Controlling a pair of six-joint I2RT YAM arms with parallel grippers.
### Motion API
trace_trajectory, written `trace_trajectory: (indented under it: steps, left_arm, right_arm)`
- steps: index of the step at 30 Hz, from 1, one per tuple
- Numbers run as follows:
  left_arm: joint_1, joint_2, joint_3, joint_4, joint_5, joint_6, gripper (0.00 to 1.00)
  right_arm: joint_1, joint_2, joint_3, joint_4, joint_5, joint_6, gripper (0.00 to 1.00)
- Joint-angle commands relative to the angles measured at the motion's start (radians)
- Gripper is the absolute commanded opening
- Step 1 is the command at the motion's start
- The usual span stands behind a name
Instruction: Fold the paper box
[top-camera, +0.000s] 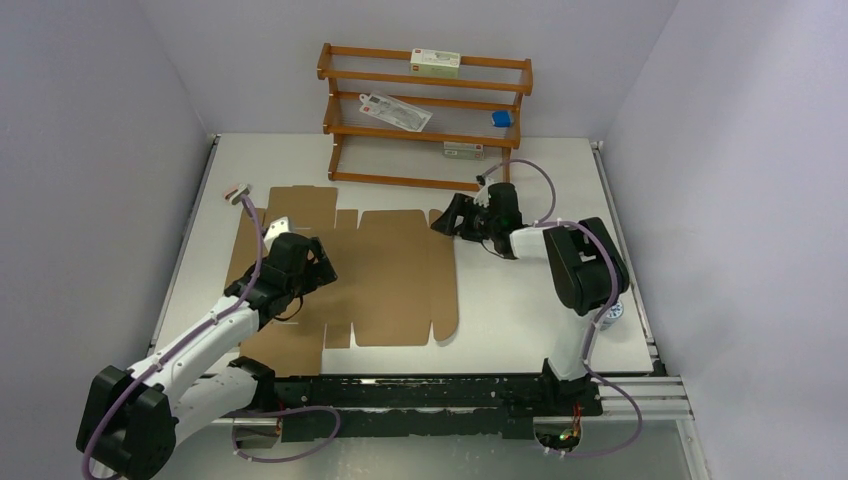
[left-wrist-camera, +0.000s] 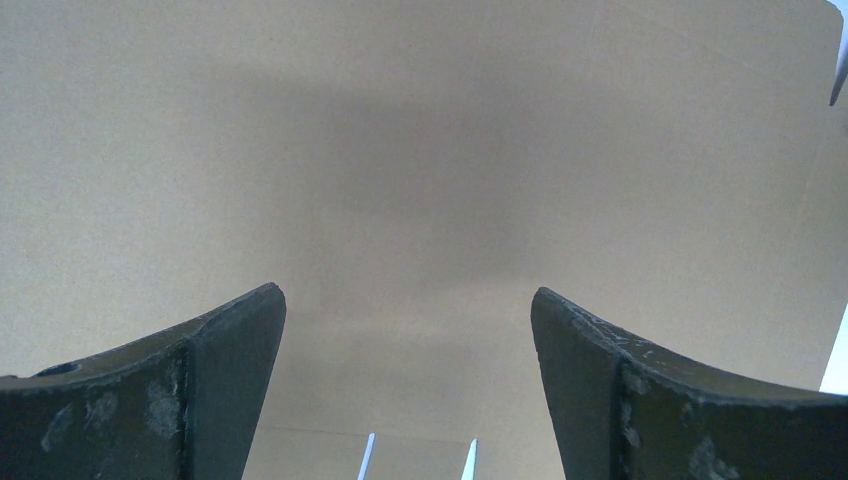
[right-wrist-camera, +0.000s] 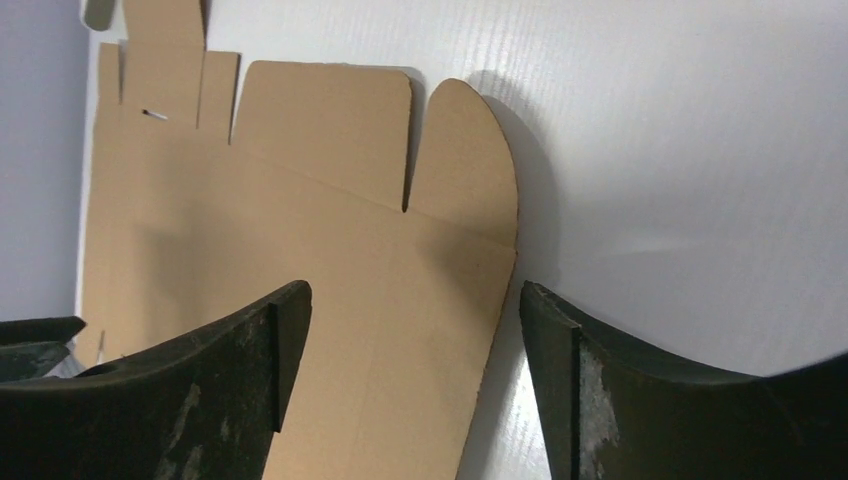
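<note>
Paper box (top-camera: 395, 275): flat on table (top-camera: 520, 320), nothing folded yet. Left hand (top-camera: 318, 270) open above it; right hand (top-camera: 452, 220) open at its edge.

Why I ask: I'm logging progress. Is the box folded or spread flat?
Spread flat. The box lies as one open sheet on the table, flaps spread out, none folded over.

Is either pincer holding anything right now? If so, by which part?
Nothing is held. The left pincer hangs open over the flat paper box. The right pincer is open too, with the box's right edge between its jaws, not clamped.
</note>
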Motion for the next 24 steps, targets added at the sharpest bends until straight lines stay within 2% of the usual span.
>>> trace_trajectory:
  steps: [1, 7, 9, 13, 19, 21, 24]
  left_arm:
    - [0.005, -0.021, -0.01, 0.017, 0.022, -0.016, 0.98]
    - [0.005, -0.079, -0.02, -0.034, 0.007, -0.034, 0.98]
    - [0.005, -0.105, -0.031, -0.045, -0.003, -0.042, 0.98]
    - [0.006, -0.141, -0.038, -0.071, -0.027, -0.062, 0.98]
    - [0.006, -0.155, -0.02, -0.086, -0.038, -0.059, 0.98]
    - [0.006, -0.153, -0.023, -0.075, -0.028, -0.066, 0.98]
    - [0.006, -0.134, -0.019, -0.05, -0.012, -0.074, 0.98]
  right_arm:
    - [-0.004, 0.047, -0.004, 0.071, -0.053, 0.058, 0.76]
    - [-0.025, 0.057, -0.035, 0.145, -0.089, 0.109, 0.47]
    - [-0.03, 0.048, -0.043, 0.151, -0.092, 0.114, 0.33]
    - [-0.046, -0.01, -0.076, 0.153, -0.086, 0.124, 0.12]
    - [-0.098, -0.191, -0.173, 0.096, -0.085, 0.128, 0.04]
    - [-0.115, -0.292, -0.22, 0.041, -0.064, 0.116, 0.03]
    - [-0.12, -0.445, -0.268, -0.13, 0.013, 0.088, 0.03]
